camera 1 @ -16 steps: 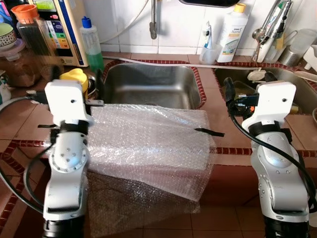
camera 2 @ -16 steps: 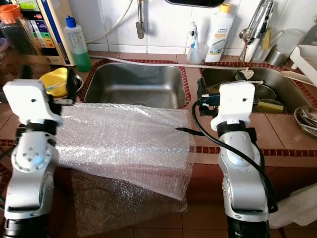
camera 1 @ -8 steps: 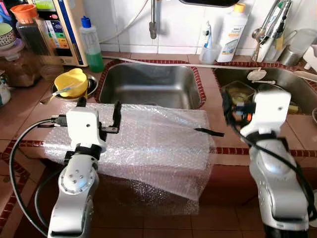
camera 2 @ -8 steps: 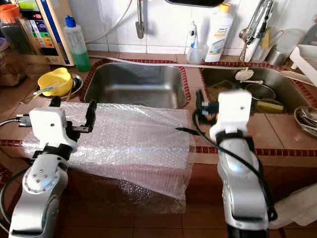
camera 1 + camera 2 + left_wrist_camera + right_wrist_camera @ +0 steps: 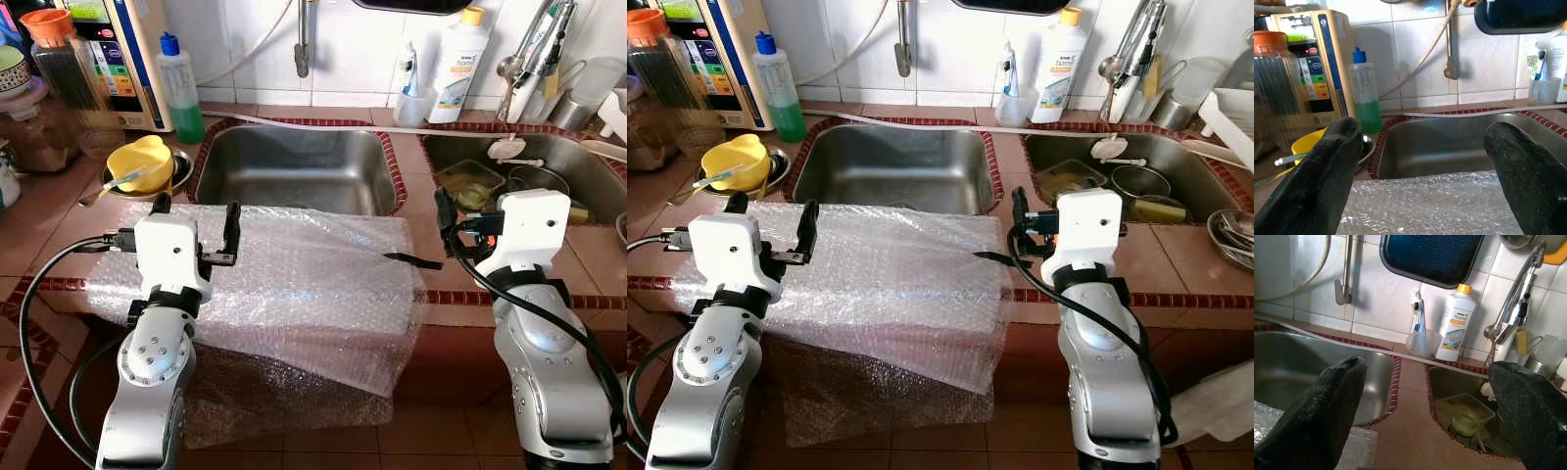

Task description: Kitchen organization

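A sheet of clear bubble wrap lies along the counter's front edge, in front of the sink, and hangs down over the edge. A black strip of tape sticks out at its right end. My left gripper is open just above the wrap's left part, with nothing between its fingers. My right gripper is open over the bare counter just right of the wrap, one black finger showing beside the tape strip. It holds nothing.
Behind the wrap is a steel sink. A second sink on the right holds dishes. A yellow bowl, a green soap bottle, a water purifier and a white detergent bottle stand along the back.
Both arms have come down from nearer the camera. The left gripper now sits low over the wrap's left part, and the right one has sunk toward the counter. The wrap has not moved.
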Motion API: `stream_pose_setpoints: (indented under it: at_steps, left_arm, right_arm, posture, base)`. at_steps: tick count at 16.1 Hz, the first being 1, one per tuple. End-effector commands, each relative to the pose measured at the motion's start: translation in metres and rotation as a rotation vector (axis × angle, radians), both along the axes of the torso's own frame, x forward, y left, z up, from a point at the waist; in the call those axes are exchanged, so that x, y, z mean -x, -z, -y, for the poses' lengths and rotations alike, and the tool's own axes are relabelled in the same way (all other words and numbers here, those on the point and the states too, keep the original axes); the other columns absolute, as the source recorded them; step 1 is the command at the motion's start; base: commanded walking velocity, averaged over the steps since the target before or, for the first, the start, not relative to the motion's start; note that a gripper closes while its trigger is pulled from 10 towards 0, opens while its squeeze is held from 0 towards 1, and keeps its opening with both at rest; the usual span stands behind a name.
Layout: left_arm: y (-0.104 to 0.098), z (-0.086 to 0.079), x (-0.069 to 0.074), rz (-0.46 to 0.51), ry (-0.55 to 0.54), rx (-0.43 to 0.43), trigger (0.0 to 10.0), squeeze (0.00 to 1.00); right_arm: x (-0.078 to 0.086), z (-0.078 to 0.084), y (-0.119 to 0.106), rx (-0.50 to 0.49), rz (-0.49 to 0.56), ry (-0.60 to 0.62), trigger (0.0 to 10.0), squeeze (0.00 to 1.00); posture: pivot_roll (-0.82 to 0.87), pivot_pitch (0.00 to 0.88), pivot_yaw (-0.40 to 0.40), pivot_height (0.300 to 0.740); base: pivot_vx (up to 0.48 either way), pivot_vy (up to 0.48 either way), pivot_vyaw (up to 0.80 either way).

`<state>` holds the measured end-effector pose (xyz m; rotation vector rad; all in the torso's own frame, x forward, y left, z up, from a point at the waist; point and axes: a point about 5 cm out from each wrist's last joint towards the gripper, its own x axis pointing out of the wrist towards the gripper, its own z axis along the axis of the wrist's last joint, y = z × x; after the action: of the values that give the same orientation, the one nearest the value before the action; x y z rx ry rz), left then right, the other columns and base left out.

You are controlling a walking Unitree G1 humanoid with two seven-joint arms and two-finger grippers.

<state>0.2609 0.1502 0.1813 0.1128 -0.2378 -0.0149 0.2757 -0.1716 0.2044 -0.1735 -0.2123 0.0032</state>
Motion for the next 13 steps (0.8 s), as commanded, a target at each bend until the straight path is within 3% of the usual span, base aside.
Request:
stream_pose_setpoints:
  at_steps: [1, 6, 7, 8, 9, 10, 11, 13]
  left_arm:
    - [0.0, -0.001, 0.001, -0.003, -0.006, -0.009, 10.0, 0.0]
    - [0.008, -0.011, -0.005, -0.035, -0.074, 0.008, 10.0, 0.0]
    - [0.012, -0.015, -0.007, -0.051, -0.084, 0.069, 10.0, 0.0]
    - [0.013, -0.018, -0.008, -0.048, -0.097, 0.075, 10.0, 0.65]
    - [0.013, -0.017, -0.007, -0.04, -0.086, 0.077, 10.0, 1.0]
    - [0.012, -0.015, -0.007, -0.031, -0.067, 0.078, 10.0, 1.0]
    - [0.012, -0.012, -0.006, -0.028, -0.049, 0.077, 10.0, 1.0]
    - [0.01, -0.011, -0.005, -0.012, -0.055, 0.062, 10.0, 1.0]
  right_arm:
    - [0.001, 0.001, -0.001, 0.0, -0.002, 0.003, 10.0, 0.0]
    - [-0.003, -0.01, 0.002, -0.04, -0.011, -0.05, 10.0, 0.0]
    - [-0.004, -0.017, 0.005, -0.067, -0.024, -0.091, 10.0, 0.0]
    - [-0.005, -0.023, 0.005, -0.079, -0.024, -0.118, 10.0, 0.0]
    - [-0.005, -0.026, 0.004, -0.073, -0.02, -0.131, 10.0, 0.18]
    - [-0.005, -0.027, 0.004, -0.076, -0.017, -0.136, 10.0, 0.64]
    - [-0.004, -0.027, 0.004, -0.08, -0.015, -0.143, 10.0, 1.0]
    - [-0.004, -0.026, 0.003, -0.078, -0.009, -0.137, 10.0, 1.0]
  posture:
    - [0.03, 0.038, -0.005, 0.74]
    - [0.03, 0.036, 0.0, 0.74]
    - [0.03, 0.036, -0.001, 0.74]
    - [0.03, 0.037, -0.003, 0.74]
    - [0.03, 0.036, -0.003, 0.74]
    - [0.03, 0.036, -0.003, 0.74]
    - [0.03, 0.036, -0.003, 0.74]
    - [0.03, 0.035, -0.002, 0.74]
  base:
    - [0.0, 0.0, 0.0]
    - [0.0, 0.0, 0.0]
    - [0.0, 0.0, 0.0]
    - [0.0, 0.0, 0.0]
    - [0.0, 0.0, 0.0]
    - [0.0, 0.0, 0.0]
    - [0.0, 0.0, 0.0]
    - [0.0, 0.0, 0.0]
